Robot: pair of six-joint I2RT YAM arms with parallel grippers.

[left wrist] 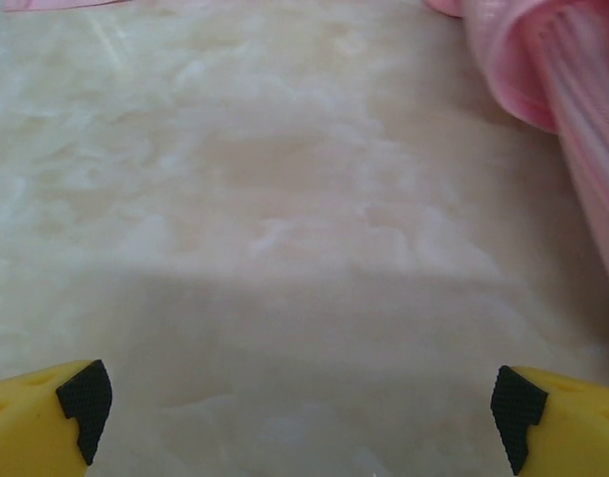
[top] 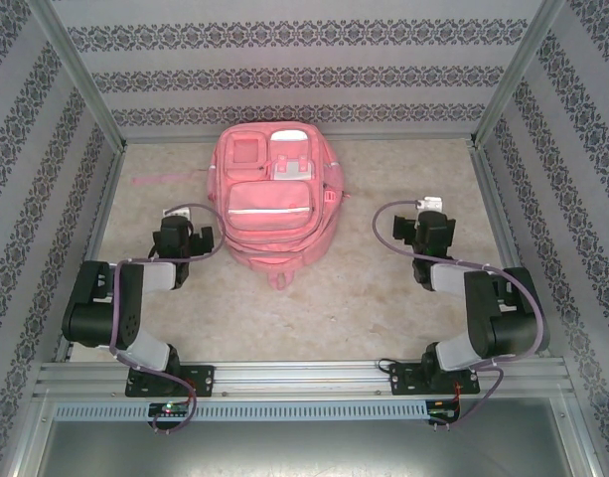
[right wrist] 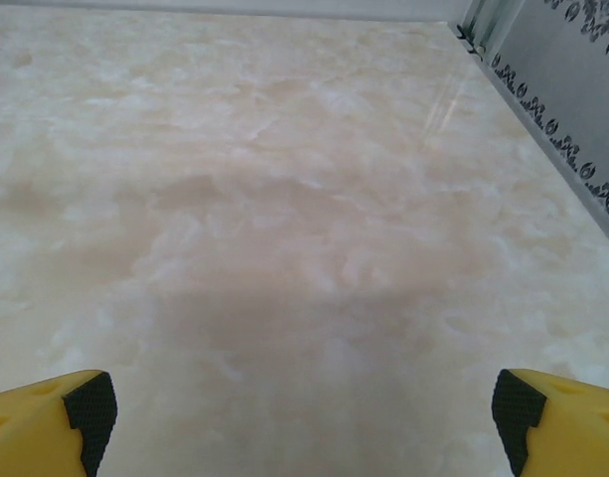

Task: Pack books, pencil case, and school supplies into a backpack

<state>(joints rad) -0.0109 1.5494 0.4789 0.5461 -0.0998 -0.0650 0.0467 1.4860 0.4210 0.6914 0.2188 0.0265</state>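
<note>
- Backpack (top: pixel 274 199), pink with white patches, lying flat toward 12 o'clock on the pale marbled table (top: pixel 344 308), front pockets facing up.
- Left gripper (left wrist: pixel 299 417) at the bag's 9 o'clock, near its lower corner. Its yellow fingers (left wrist: pixel 36 417) with black pads are spread wide, gripping nothing. In the wrist view, pink fabric lies at 2 o'clock.
- Right gripper (right wrist: pixel 304 417) at the bag's 3 o'clock, well apart from it. Its fingers are likewise spread wide and empty, above bare tabletop.

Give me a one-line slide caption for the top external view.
Pink backpack at the table's far middle, left gripper close beside it, right gripper farther off, both open.
</note>
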